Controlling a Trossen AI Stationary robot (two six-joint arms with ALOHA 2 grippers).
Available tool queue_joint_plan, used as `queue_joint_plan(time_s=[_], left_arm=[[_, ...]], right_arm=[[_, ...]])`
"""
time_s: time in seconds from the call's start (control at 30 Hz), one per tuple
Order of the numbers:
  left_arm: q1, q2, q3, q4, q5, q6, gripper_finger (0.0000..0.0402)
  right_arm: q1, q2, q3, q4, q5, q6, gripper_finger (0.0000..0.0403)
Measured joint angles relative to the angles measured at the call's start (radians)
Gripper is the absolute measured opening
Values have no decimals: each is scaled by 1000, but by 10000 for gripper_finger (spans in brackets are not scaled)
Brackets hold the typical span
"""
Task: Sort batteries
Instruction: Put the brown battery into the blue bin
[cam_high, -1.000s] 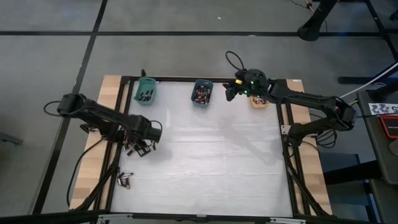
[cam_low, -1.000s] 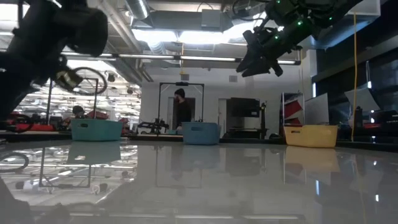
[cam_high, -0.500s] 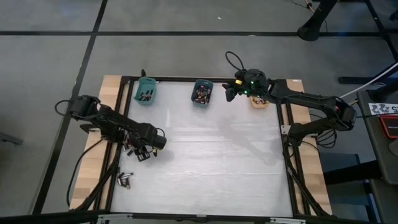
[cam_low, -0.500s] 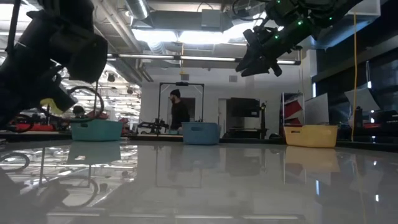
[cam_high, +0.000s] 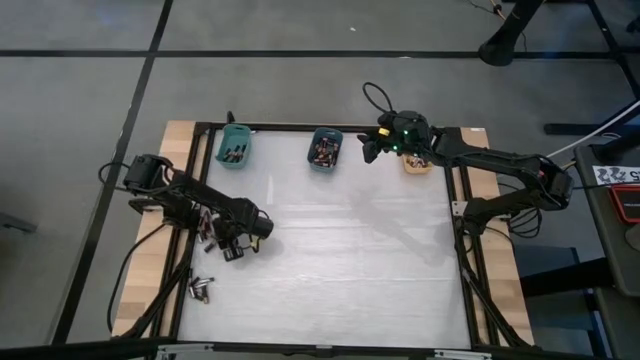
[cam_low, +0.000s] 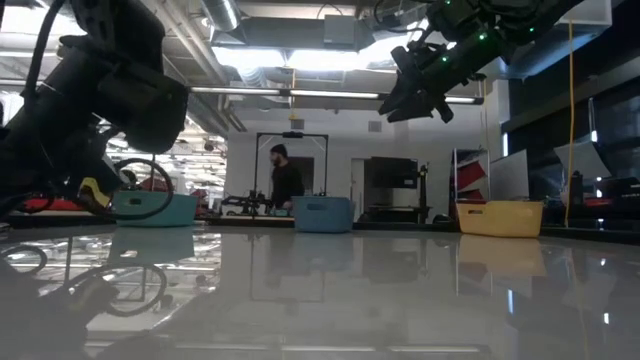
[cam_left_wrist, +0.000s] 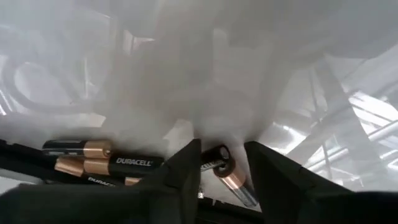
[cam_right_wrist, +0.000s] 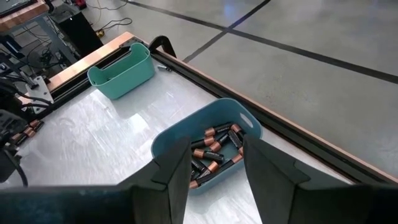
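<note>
**A:** How far along is the sorting?

**B:** Partway, by my reading. At the table's left edge, loose batteries (cam_high: 203, 289) remain; the left gripper (cam_left_wrist: 222, 163) straddles one battery (cam_left_wrist: 227, 176), jaws not visibly pinching. Teal bin (cam_high: 235, 146) and blue bin (cam_right_wrist: 208, 146) hold cells.

**A:** The right arm?

**B:** The right gripper (cam_right_wrist: 212, 163) hangs spread, empty, to the right of the blue bin.

A grey floor (cam_high: 300, 90) of large slabs crossed by dark seams surrounds the table (cam_high: 340, 270), whose pale glossy top sits in a black frame with wooden strips along both sides. Seen level across the table, the room behind is a workshop with bright ceiling lights (cam_low: 320, 58) among exposed ducts and pipes. A black doorway-like frame (cam_low: 291, 170) stands at the back with a person (cam_low: 286, 180) in dark clothes before it, beside a dark cabinet (cam_low: 392, 188).
</note>
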Motion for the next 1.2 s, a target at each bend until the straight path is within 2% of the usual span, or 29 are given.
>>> queue_joint_plan(time_s=[0.33, 0.5, 0.77, 0.9, 1.0, 1.2], left_arm=[[6, 1, 0, 13, 6, 0, 34], [5, -5, 25, 7, -39, 0, 5], [4, -18, 68, 20, -206, -9, 0], [-20, -48, 82, 9, -228, -14, 5], [-58, -112, 83, -9, -190, -106, 6], [-180, -219, 84, 19, -131, -466, 8]], right_arm=[[0, 0, 0, 0, 0, 0, 147], [0, 0, 0, 0, 0, 0, 147], [0, 0, 0, 1, 0, 0, 147], [0, -1, 0, 1, -18, 0, 147], [0, -1, 0, -4, -40, 1, 147], [0, -1, 0, -10, -63, 1, 147]])
